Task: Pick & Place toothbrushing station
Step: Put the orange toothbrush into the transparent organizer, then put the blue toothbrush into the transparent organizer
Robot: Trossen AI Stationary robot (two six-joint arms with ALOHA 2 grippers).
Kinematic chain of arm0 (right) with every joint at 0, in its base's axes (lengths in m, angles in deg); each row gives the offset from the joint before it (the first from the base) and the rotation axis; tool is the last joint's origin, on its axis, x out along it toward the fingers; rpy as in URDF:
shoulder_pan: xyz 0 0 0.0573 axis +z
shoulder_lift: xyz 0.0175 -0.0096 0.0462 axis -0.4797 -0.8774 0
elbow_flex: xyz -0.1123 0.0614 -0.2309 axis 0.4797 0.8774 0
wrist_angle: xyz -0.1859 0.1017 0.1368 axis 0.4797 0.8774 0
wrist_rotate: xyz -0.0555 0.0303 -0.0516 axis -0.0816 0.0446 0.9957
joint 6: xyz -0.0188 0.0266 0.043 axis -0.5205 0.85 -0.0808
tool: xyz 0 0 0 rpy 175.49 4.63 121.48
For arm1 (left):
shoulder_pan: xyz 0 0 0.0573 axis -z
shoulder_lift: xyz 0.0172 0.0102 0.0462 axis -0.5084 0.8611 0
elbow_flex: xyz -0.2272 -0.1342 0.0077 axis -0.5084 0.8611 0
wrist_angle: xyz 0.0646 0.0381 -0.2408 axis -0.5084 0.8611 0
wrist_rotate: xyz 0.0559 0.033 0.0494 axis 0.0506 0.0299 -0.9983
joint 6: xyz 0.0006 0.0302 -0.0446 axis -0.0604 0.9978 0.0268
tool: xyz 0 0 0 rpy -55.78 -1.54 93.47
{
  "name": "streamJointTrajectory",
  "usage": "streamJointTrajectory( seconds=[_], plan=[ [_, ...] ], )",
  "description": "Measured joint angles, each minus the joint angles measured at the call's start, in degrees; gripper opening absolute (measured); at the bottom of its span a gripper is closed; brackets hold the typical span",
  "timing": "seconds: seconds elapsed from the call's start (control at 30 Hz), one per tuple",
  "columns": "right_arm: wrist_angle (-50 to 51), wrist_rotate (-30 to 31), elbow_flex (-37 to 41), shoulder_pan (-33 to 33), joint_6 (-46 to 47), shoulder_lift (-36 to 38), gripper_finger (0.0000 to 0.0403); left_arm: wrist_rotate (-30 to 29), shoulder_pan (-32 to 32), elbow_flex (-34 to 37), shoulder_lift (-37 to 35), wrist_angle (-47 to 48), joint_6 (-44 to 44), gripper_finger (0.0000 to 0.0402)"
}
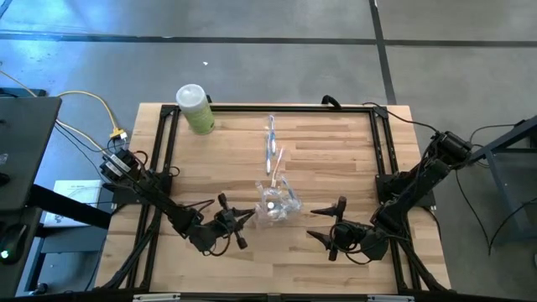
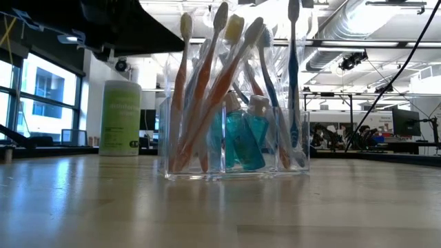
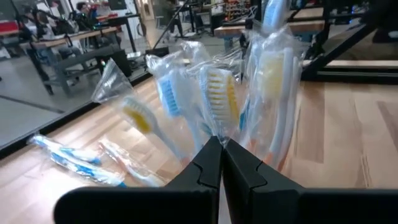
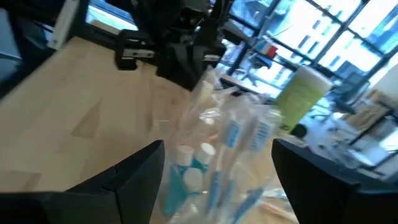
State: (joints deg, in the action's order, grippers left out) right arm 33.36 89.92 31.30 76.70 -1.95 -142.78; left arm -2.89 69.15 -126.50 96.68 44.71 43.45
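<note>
Holder (image 1: 278, 204) mostly loaded; two toothbrushes (image 1: 272, 147) left lying beyond it. Left gripper (image 1: 245, 217) clenched empty just beside holder; right gripper (image 1: 323, 223) released, opposite side.

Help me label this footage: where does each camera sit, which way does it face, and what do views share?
High view: overhead, straight down on the table; both arms, left gripper shut, right gripper open.
Low view: tabletop height, level at the clear holder of toothbrushes; dark arm part overhead.
Left wrist view: behind closed fingers, facing wrapped toothbrushes.
Right wrist view: between spread fingers, facing holder and green bottle.
All share the holder.
</note>
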Motion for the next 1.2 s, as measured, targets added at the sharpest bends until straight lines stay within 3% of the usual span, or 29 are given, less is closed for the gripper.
streamJointTrajectory(
  seconds=[0.23,0.6,0.97,1.1,1.2],
  plan=[
    [0.1,-7.7,0.0,0.0,0.6,0.0,0.0289,-0.4,0.8,0.0,0.0,-0.3,2.5,0.0019],
    [0.0,-7.7,0.0,0.0,1.0,0.0,0.0289,-0.4,2.0,0.0,0.0,-3.5,9.0,0.0118],
    [0.0,-7.5,0.0,0.0,1.2,0.0,0.0289,-4.2,6.3,0.0,0.0,-22.6,30.7,0.0122],
    [0.2,-4.6,0.0,0.1,1.1,1.1,0.0289,-5.1,7.5,-0.1,0.0,-27.7,37.1,0.0122],
    [0.1,-0.8,0.0,1.0,1.1,4.1,0.0289,-5.4,7.9,-0.1,0.0,-30.2,37.3,0.0122]
  ],
)
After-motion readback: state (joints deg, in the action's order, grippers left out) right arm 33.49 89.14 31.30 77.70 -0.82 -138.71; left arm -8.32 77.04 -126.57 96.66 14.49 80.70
